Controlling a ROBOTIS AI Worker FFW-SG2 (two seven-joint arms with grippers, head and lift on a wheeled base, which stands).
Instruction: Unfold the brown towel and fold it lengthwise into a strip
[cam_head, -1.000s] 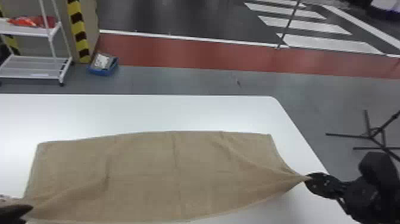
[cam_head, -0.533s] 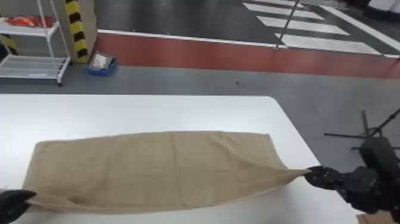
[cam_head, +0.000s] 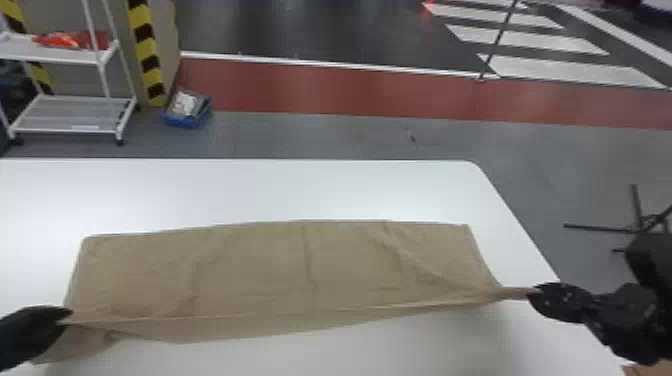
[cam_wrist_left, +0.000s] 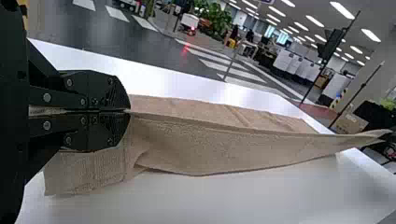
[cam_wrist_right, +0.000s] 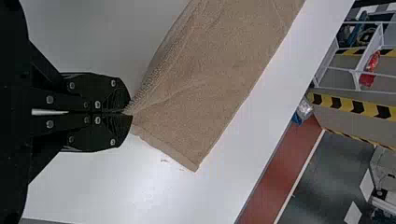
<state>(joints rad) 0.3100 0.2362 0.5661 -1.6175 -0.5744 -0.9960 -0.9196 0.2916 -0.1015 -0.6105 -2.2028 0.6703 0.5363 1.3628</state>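
The brown towel (cam_head: 280, 265) lies across the white table as a long, wide band, its near edge lifted and pulled taut between both grippers. At its near left end, my left gripper (cam_head: 69, 320) holds the edge, with a flap hanging below. My right gripper (cam_head: 534, 295) pinches the near right corner, drawn to a point near the table's right edge. In the left wrist view, the left gripper (cam_wrist_left: 129, 111) is shut on the towel (cam_wrist_left: 201, 144). The right wrist view has the right gripper (cam_wrist_right: 129, 113) shut on a corner of the towel (cam_wrist_right: 219, 79).
The white table (cam_head: 250, 190) extends beyond the towel's far edge and in front of it. Past the table stand a white shelf rack (cam_head: 75, 112) at the far left and a blue bin (cam_head: 187, 112) on the floor. A black stand (cam_head: 640, 225) is at the right.
The towel's near edge has risen and straightened, with its underside hanging below. My left gripper has moved slightly forward. The right gripper keeps its hold, shifted slightly.
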